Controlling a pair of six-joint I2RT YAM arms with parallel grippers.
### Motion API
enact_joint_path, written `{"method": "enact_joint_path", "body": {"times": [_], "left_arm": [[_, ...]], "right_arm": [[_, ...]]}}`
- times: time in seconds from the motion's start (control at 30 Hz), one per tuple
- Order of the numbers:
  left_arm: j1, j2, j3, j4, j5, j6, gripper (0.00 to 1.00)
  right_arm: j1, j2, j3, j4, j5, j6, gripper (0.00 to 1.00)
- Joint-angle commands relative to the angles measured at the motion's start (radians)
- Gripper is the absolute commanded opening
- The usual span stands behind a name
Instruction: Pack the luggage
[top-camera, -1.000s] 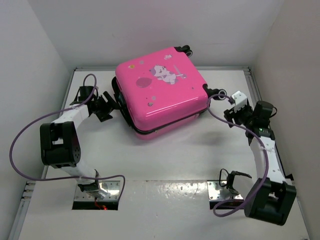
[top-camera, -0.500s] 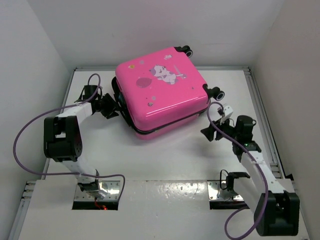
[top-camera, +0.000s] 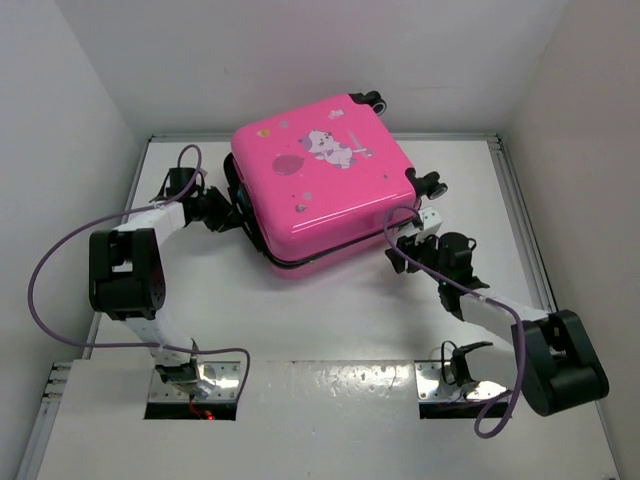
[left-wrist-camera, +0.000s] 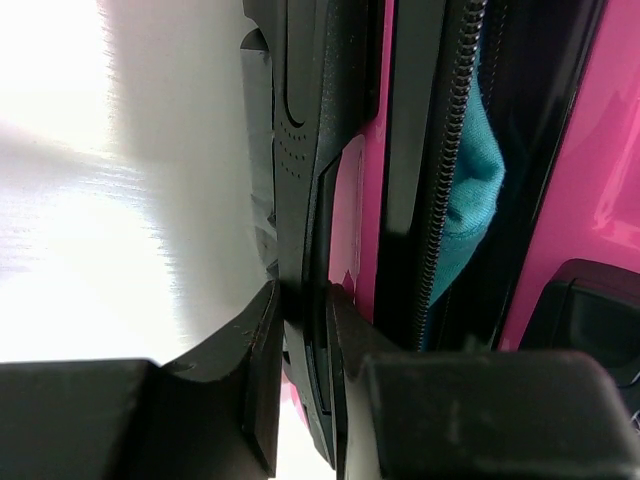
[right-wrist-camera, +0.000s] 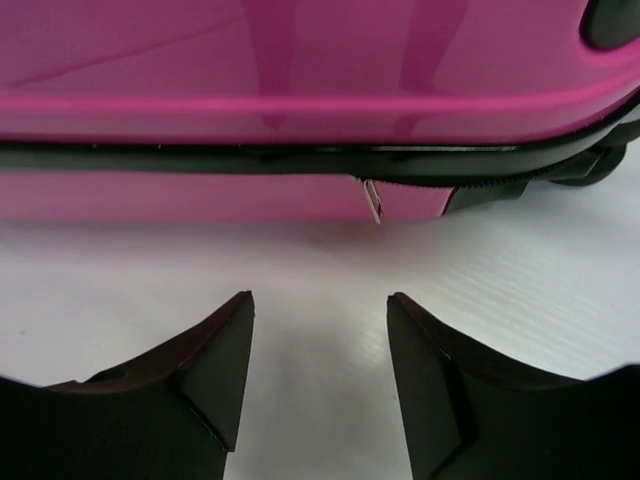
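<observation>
We see the luggage lying flat on the desk, printed face up, between our two claws. The left claw is at one side edge of the luggage. In its wrist view its fingers are clenched on a black handle that runs straight out ahead of the claw. Just to the right of that handle, ahead of the claw, the zip gapes a little and teal cloth shows in the gap. The right claw sits low over the desk at the opposite side, released, with nothing between its fingers. Directly ahead of it, apart from the fingertips, is the pink shell's side. A small metal zip pull hangs there, slightly toward the right finger.
</observation>
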Motion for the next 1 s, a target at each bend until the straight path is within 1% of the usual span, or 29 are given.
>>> {"method": "enact_joint_path", "body": {"times": [0.0,0.13,0.27,0.5,0.6,0.67,0.7,0.77,0.8,0.83,0.93,0.97], "left_arm": [[-0.026,0.069,-0.006,-0.008,-0.082,0.017,0.04],[-0.026,0.087,-0.006,-0.017,-0.105,0.017,0.0],[-0.026,0.097,0.003,-0.026,-0.105,0.026,0.0],[-0.026,0.106,0.012,-0.035,-0.105,0.035,0.0],[-0.026,0.106,0.012,-0.035,-0.105,0.044,0.0],[-0.026,0.106,0.012,-0.035,-0.105,0.044,0.0],[-0.026,0.106,0.003,-0.035,-0.105,0.044,0.0],[-0.026,0.106,-0.006,-0.035,-0.105,0.044,0.0],[-0.026,0.106,-0.006,-0.035,-0.105,0.035,0.0],[-0.026,0.106,-0.015,-0.035,-0.105,0.035,0.0],[-0.016,0.097,-0.015,-0.035,-0.105,0.035,0.0],[-0.005,0.097,-0.015,-0.044,-0.105,0.035,0.0]], "right_arm": [[0.02,0.032,0.043,0.162,0.075,0.02,0.56],[0.04,0.071,0.059,0.201,0.103,0.015,0.55],[0.046,0.109,0.072,0.24,0.123,0.006,0.51],[0.051,0.19,0.098,0.306,0.097,0.011,0.48],[0.045,0.226,0.115,0.336,0.097,0.001,0.45],[0.034,0.252,0.131,0.344,0.092,-0.005,0.41],[0.035,0.263,0.135,0.361,0.091,-0.006,0.34],[0.025,0.281,0.145,0.372,0.083,-0.014,0.25],[0.025,0.286,0.148,0.376,0.082,-0.018,0.17],[0.02,0.289,0.154,0.379,0.08,-0.025,0.13],[0.019,0.283,0.148,0.376,0.08,-0.042,0.02],[0.011,0.275,0.147,0.375,0.082,-0.048,0.0]]}}
